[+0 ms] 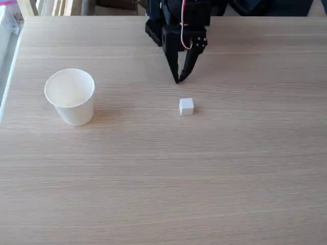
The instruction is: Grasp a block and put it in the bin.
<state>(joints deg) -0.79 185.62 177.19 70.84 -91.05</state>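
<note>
Status: your hand, fingers together, hangs just behind the white cube; paper cup stands empty, well apart. Grasp and drop remain.

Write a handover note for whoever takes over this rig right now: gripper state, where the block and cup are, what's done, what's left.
Gripper: empty, fingertips together, pointing down at the table near the far edge in the fixed view.
Block: lying on the table just in front of the gripper, untouched.
Cup: upright at the left, well apart from the block; nothing visible inside.
Done: nothing yet.
Left: open, grasp the block, carry it left, drop it in the cup.
</note>
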